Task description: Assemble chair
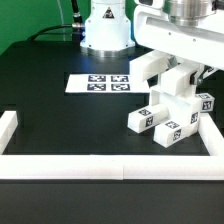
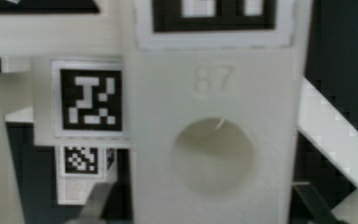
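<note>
Pinching the white, blocky plastic, tag-marked chair (image 1: 172, 108) by one of its upper horizontal blocks, at four o'clock on the black table (image 1: 60, 118), the two-finger gripper (image 1: 183, 76) risks tipping it. A skewed push could jam the joints or wedge the chair against the white border rail (image 1: 213, 145).

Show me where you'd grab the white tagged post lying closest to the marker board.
Pinch the post across its two long flat sides, coming down from above: it lies on the table, tagged end toward the camera, top side free. Whether it is joined to the chair parts behind, I cannot tell.
</note>
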Controlling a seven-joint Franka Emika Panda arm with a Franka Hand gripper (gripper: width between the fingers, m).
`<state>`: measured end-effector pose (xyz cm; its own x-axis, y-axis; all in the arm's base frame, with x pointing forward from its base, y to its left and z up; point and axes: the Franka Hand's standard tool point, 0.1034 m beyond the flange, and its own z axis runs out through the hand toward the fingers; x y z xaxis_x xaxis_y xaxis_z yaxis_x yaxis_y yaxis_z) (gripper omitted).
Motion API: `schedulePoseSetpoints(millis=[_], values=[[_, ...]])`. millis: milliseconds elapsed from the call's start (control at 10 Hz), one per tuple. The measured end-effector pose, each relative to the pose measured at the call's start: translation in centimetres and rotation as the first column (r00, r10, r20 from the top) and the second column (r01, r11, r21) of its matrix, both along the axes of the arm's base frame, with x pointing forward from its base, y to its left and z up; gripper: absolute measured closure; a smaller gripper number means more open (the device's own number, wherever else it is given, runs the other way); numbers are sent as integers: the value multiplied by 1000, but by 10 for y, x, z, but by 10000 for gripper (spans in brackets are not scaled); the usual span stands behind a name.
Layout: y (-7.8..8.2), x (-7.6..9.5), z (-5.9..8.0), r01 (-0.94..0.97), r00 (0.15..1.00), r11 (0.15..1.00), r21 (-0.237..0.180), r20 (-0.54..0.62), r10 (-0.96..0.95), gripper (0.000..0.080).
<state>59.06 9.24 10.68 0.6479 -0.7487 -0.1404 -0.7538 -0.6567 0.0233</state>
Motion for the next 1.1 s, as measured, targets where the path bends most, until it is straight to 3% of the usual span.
schedulePoseSetpoints(millis=[1100], values=[[0,2,-3,2,1000,1000,-1,7,-2,509]])
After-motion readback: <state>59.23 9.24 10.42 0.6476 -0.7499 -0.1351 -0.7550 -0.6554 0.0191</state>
